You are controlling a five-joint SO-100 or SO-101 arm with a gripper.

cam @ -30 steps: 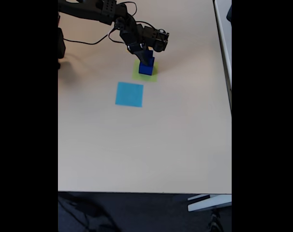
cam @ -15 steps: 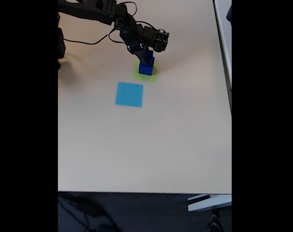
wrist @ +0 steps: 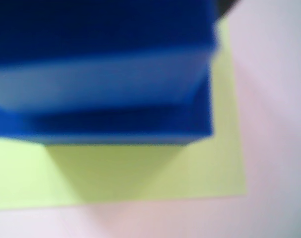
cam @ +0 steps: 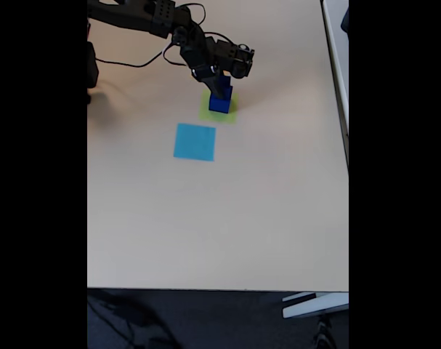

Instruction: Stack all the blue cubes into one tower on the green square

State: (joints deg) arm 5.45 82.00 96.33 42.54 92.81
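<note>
Blue cubes (wrist: 100,74) crowd the top of my wrist view, blurred and very close, one resting on a wider one, and beneath them I see the green square (wrist: 140,173) spreading toward the lower edge, its corner at lower right on the pale tabletop (wrist: 279,124). From the fixed view the cubes (cam: 220,99) stand as a short tower on the green square (cam: 232,113) in the upper middle of the frame, with a light-blue square (cam: 195,142) just below and left of it. My tool (cam: 219,80) sits right at the tower's top, and I cannot tell whether its fingers are apart or clamped on the top cube.
</note>
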